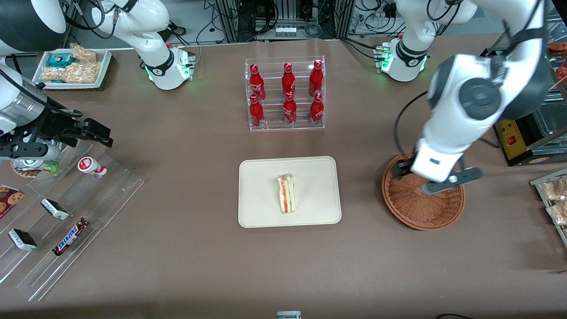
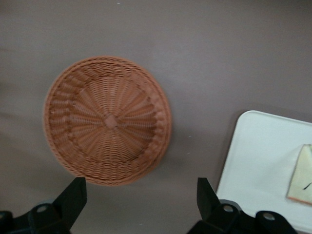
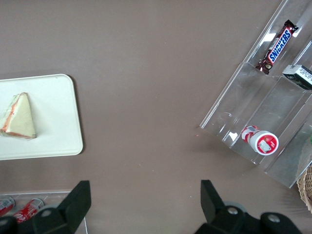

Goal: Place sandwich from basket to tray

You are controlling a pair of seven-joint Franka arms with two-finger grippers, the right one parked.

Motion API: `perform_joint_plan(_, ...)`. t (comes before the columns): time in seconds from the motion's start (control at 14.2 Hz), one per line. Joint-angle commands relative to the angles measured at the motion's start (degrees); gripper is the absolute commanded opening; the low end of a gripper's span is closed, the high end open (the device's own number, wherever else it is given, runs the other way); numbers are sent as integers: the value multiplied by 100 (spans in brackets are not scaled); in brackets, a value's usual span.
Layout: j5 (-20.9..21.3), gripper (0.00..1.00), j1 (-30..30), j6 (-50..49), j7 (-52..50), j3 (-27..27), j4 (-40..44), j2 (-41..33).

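front view: sandwich (image 1: 286,193) lies on tray (image 1: 290,191), long axis toward the camera — gripper (image 1: 409,170) above basket (image 1: 423,197), fingers wide apart, holding nothing.

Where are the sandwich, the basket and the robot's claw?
sandwich (image 1: 287,193), front view, its striped cut edge.
basket (image 2: 109,121), left wrist view, its woven centre.
gripper (image 2: 141,200), left wrist view, open, above the basket.

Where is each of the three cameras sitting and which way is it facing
Front view: high, facing the robots, looking down on the table; shows the sandwich on the tray, the basket, both arms.
Left wrist view: on the working arm, looking down at the empty basket; the open gripper hangs above the basket.
Right wrist view: on the parked arm, looking down; its own fingers show.
Shared: all three show the tray and sandwich.
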Motion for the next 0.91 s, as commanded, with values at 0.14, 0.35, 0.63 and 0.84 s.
perform_joint_plan(0.14, -123, 100, 569, -539, 1322, -63, -575, -982)
perform_joint_plan(0.35, -316, 100, 991, -1048, 2183, -133, -374, -1168)
perform_joint_plan(0.63, -317, 100, 1176, -1323, 3214, -80, 487, -931)
perform_joint_plan(0.84, -317, 100, 1326, -1305, 3223, -98, 725, -790)
